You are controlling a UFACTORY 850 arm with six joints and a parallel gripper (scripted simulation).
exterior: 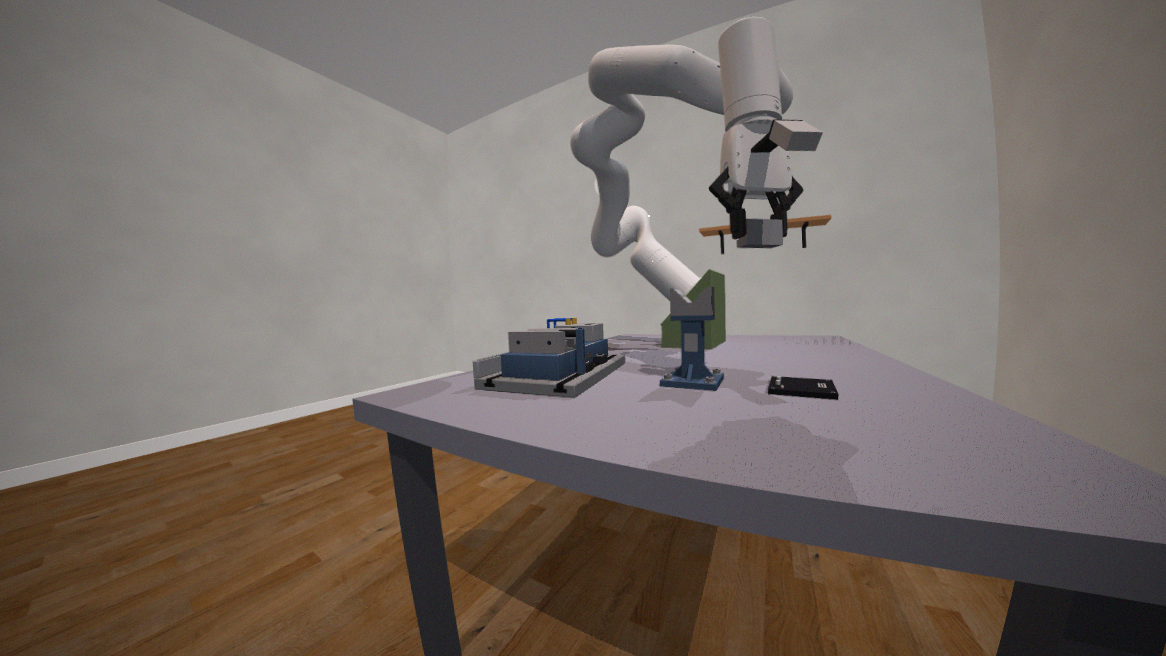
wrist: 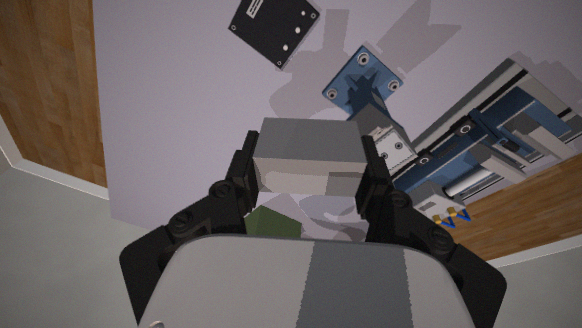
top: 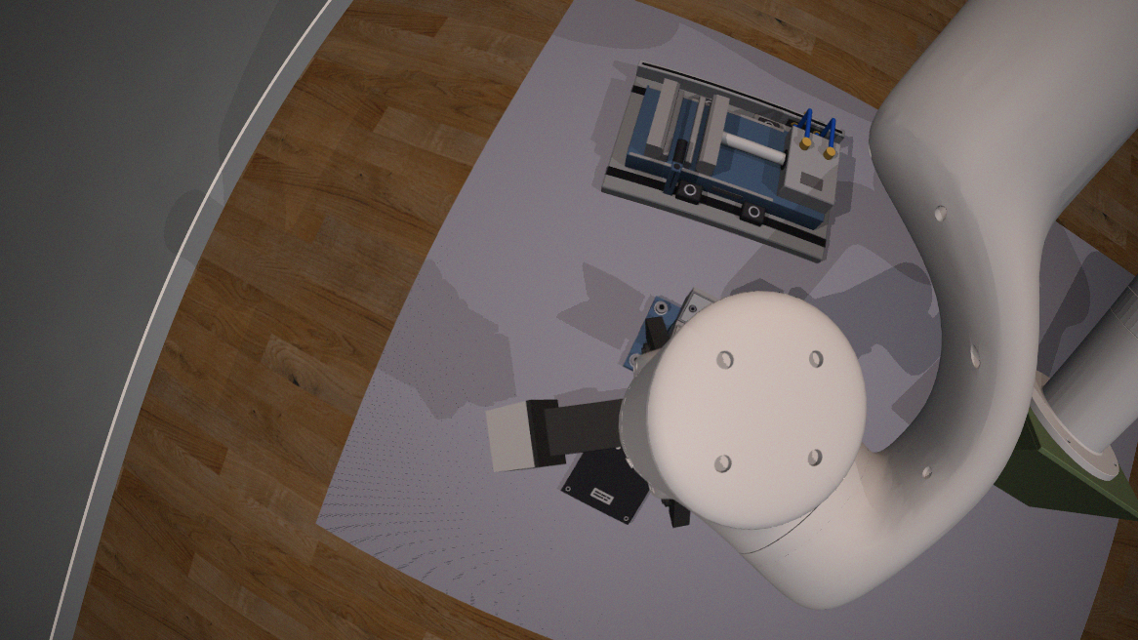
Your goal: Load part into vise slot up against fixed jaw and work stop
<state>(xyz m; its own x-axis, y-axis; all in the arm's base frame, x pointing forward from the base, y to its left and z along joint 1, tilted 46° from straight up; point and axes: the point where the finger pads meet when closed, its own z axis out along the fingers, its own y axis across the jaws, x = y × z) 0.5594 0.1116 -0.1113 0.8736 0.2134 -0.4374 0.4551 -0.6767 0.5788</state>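
1. The infeed plate – black, flat on the table – was seen in the wrist view far below and ahead of the gripper, slightly to its left, with nothing on it.
2. The part was carried clamped between the two black fingers, which were stopped well short of closing by the block's width; it was held high above the table, as was shown in the exterior view by the part hanging under the wrist.
3. A recess was visible on the face turned towards the wrist camera; it was judged to be the milled slot, though this could not be told for certain.
4. The V-block was seen just beyond the part's right edge, on its blue base, far below.
5. The vise lay ahead and to the right of the gripper – the relation on which the coming move was judged to turn. Its jaws stood apart, and the channel between them ran slantwise to the part's long axis, so a wrist turn was judged necessary.
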